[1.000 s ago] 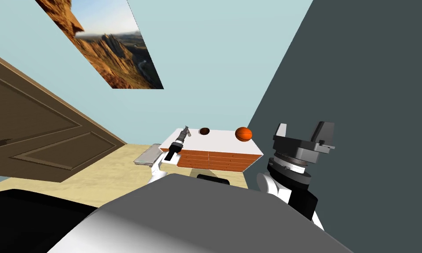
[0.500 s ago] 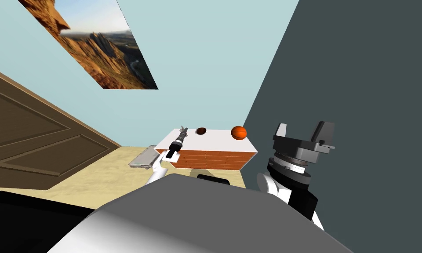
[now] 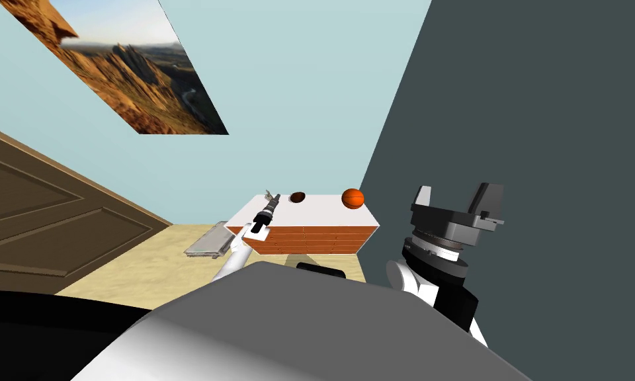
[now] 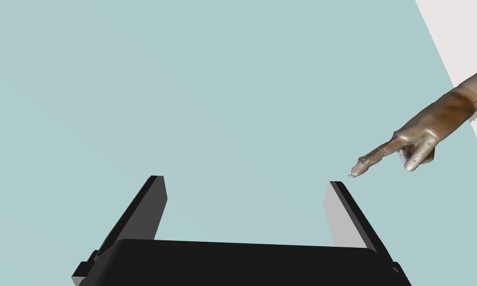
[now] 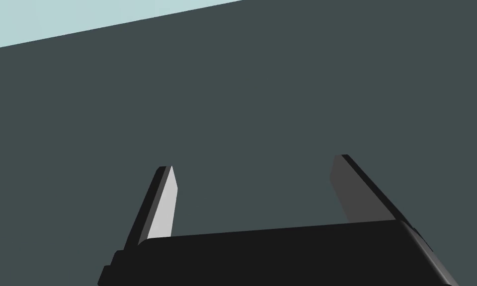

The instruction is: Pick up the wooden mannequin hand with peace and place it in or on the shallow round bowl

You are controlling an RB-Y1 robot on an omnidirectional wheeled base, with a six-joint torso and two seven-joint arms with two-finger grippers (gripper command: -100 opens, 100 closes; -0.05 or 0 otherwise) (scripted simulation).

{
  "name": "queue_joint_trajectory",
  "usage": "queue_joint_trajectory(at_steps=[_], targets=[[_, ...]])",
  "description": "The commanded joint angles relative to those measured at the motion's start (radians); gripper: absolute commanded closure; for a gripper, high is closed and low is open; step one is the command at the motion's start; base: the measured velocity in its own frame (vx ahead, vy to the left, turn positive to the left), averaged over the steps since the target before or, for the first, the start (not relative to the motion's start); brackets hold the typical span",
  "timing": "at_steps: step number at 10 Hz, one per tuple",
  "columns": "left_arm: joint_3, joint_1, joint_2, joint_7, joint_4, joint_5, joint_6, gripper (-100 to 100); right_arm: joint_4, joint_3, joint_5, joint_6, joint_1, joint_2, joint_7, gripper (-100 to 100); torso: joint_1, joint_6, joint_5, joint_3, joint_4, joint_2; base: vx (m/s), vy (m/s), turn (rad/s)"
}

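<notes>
Left wrist view: your left gripper is spread wide, its two thin flat blades about a third of the frame apart with nothing between them. Just outside the tip of one blade, apart from it, is the extended finger of the mannequin hand, a smooth, jointed, brown form with a pale sheen. Its wrist end lies on a flat white surface. In the head view that surface is the white top of a low dresser with orange-brown slatted drawer fronts, and the mannequin hand sits at its left far corner. Further right on the same top sit a shallow round bowl, dark brown, and a smooth orange ball. Your right gripper is raised beside the dark grey wall, blades apart and empty.
</notes>
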Motion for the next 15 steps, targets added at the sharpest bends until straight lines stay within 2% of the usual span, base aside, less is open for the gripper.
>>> queue_joint_trajectory(at_steps=[1, 2, 4, 7, 9, 10, 11, 12, 14, 15], targets=[[0.015, -0.029, 0.014, -0.004, 0.05, -0.021, 0.022, -100, 0.0, 0.0, 0.0, 0.0, 0.0, 0.0, 0.0, 0, 0.0, 0.0, 0.0, 0.0, 0.0, 0.0, 0.007, -0.056, -0.06], [0.015, -0.029, 0.014, -0.004, 0.061, -0.021, 0.022, -100, 0.0, 0.0, 0.0, 0.0, 0.0, 0.0, 0.0, 0, 0.0, 0.0, 0.0, 0.0, 0.0, -0.001, 0.008, -0.041, -0.032], [0.039, -0.082, 0.036, -0.01, 0.142, -0.058, 0.061, -100, 0.0, 0.0, 0.0, 0.0, 0.0, 0.0, 0.0, 0, 0.001, 0.0, 0.0, -0.001, 0.0, -0.001, 0.014, -0.054, -0.071], [0.05, -0.108, 0.046, -0.013, 0.208, -0.076, 0.08, -100, 0.0, 0.0, 0.0, 0.0, 0.0, 0.0, 0.0, 0, 0.001, 0.0, 0.0, 0.0, 0.0, -0.001, 0.005, -0.036, -0.026], [0.069, -0.159, 0.065, -0.019, 0.288, -0.11, 0.115, -100, 0.0, 0.0, 0.0, 0.0, 0.0, 0.0, 0.0, 0, 0.003, 0.0, 0.001, -0.001, 0.0, -0.001, 0.022, -0.025, -0.044], [0.069, -0.159, 0.065, -0.019, 0.303, -0.11, 0.115, -100, 0.0, 0.0, 0.0, 0.0, 0.0, 0.0, 0.0, 0, 0.002, 0.0, 0.001, -0.001, 0.0, -0.002, 0.022, -0.017, -0.013], [0.078, -0.184, 0.074, -0.021, 0.331, -0.126, 0.132, -100, 0.0, 0.0, 0.0, 0.0, 0.0, 0.0, 0.0, 0, 0.003, 0.0, 0.001, -0.001, 0.0, -0.001, 0.02, -0.01, -0.009], [0.078, -0.184, 0.074, -0.021, 0.349, -0.126, 0.132, -100, 0.0, 0.0, 0.0, 0.0, 0.0, 0.0, 0.0, 0, 0.003, 0.0, 0.001, -0.001, 0.0, -0.002, 0.017, -0.005, -0.012], [0.094, -0.231, 0.092, -0.026, 0.418, -0.157, 0.162, -100, 0.0, 0.0, 0.0, 0.0, 0.0, 0.0, 0.0, 0, 0.004, 0.0, 0.001, -0.001, 0.0, -0.002, 0.032, 0.007, -0.01], [0.094, -0.231, 0.092, -0.026, 0.434, -0.157, 0.162, -100, 0.0, 0.0, 0.0, 0.0, 0.0, 0.0, 0.0, 0, 0.005, 0.0, 0.001, -0.001, 0.0, -0.002, 0.029, 0.012, -0.005]])
